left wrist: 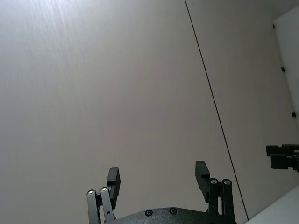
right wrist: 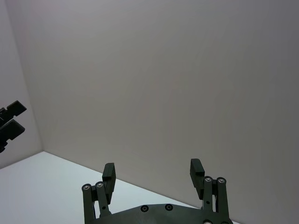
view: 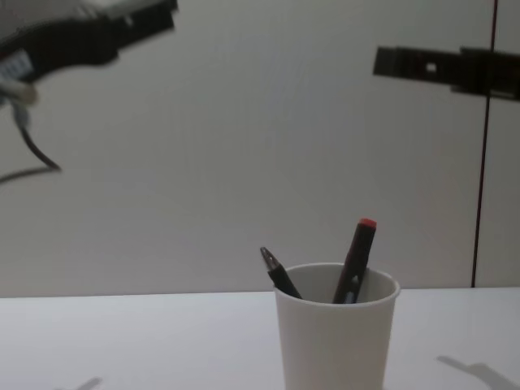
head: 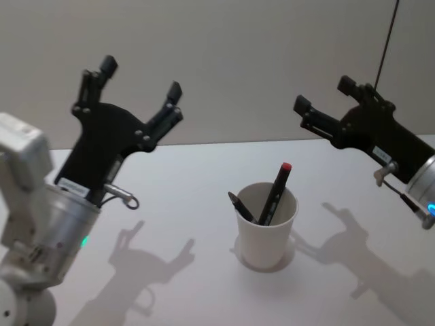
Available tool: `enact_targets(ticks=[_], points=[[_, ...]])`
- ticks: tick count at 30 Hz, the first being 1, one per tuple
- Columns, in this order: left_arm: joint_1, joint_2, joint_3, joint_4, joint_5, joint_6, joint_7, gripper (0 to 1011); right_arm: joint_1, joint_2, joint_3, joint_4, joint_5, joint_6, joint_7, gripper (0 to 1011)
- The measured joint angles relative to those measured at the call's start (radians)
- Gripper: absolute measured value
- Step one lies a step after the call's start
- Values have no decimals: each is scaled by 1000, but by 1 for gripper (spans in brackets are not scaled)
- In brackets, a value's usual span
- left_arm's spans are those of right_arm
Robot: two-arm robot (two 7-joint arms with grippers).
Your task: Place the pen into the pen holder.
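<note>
Already two pens, a red-capped pen (head: 276,194) and a dark pen (head: 240,207), are seen leaning in the white cup (head: 266,234), below and between the raised left gripper (head: 141,77) and right gripper (head: 323,95), both wide open, nothing held, task judged done.

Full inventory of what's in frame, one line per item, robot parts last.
pen holder: 1, white paper cup, upright on the table, centre-right in the head view.
red-capped pen: 1, black with a red end, standing tilted in the cup, leaning on the far-right rim.
black pen: 1, black, tilted in the cup, leaning on the left rim.
table: 1, white, under the cup.
wall: 1, pale grey, behind the table.
left gripper: 1, black, raised at left, open, holding nothing.
right gripper: 1, black, raised at right, open, holding nothing.
</note>
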Motion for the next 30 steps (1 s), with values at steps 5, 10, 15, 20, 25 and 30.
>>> enact_targets(ticks=[5,10,15,20,25,30], points=[[-49,-10,43,58,12,54,13,1001,-28,-36,22,25,-61,-11,-8,1001],[-92,-18,79,109,21,100,25,1001,-60,-77,48,53,-131,-24,-17,1001],[-144,-27,123,169,33,157,39,1001,-92,-119,74,82,-202,-37,-26,1001],[-194,-37,166,228,45,212,52,1001,-119,-154,96,106,-261,-49,-34,1001],[-234,-45,201,275,55,255,62,1001,-151,-195,122,134,-332,-62,-43,1001],[-266,-50,229,313,62,291,71,1001,-172,-221,138,153,-376,-69,-48,1001]])
